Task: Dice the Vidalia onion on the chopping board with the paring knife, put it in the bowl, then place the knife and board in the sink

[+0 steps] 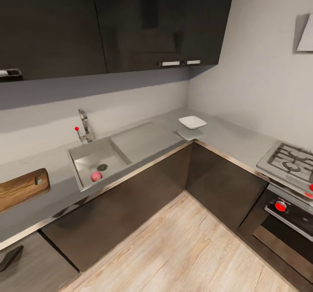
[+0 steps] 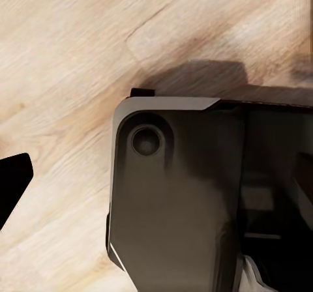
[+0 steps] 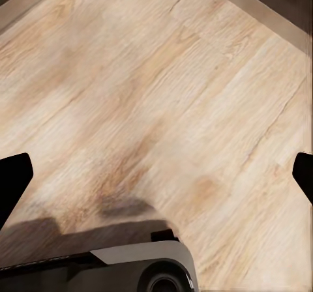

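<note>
You face an L-shaped grey countertop with a light front edge. The sink is set into it, a flat drainboard beside the basin. The chopping board lies on the slab at the far left. The white bowl sits near the inner corner. A gas hob occupies the right run.

Pale wood plank floor, dark lower cabinets, grey walls, dark upper cabinets.

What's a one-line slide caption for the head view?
Corner kitchen: onion in the sink, chopping board left, white bowl near the corner.
</note>
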Tool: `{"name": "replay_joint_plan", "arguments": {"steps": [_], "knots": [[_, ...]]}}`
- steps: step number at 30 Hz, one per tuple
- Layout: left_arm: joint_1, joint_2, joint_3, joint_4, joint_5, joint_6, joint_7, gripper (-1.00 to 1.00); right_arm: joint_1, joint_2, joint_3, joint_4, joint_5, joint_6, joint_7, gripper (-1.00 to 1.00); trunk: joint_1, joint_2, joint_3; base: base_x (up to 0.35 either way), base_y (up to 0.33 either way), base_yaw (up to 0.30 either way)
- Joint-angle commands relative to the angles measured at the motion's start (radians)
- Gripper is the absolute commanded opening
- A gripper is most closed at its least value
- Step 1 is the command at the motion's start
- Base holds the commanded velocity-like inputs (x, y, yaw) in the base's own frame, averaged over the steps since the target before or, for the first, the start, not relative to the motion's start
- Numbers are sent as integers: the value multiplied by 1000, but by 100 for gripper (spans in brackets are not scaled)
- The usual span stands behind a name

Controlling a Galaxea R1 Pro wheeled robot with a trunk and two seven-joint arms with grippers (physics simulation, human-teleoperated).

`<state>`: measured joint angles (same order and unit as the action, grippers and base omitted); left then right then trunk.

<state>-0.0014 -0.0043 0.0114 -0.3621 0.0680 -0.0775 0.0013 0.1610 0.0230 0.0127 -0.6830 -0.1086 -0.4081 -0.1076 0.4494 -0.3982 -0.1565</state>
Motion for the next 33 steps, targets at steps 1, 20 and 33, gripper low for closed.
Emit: {"name": "replay_joint_plan", "arguments": {"steps": [1, 20, 33], "knots": [[0, 0, 1, 0, 7, -2, 0, 100, 0, 0, 1, -1, -9, -3, 0, 100, 1, -2, -2, 0, 0, -287], [0, -2, 1, 0, 7, -2, 0, 100, 0, 0, 1, -1, -9, -2, 0, 100, 1, -2, -2, 61, 6, -286], [0, -2, 1, 1, 7, -2, 0, 100, 0, 1, 1, -1, -9, -1, -1, 100, 1, -2, -2, 98, 50, -47]]}}
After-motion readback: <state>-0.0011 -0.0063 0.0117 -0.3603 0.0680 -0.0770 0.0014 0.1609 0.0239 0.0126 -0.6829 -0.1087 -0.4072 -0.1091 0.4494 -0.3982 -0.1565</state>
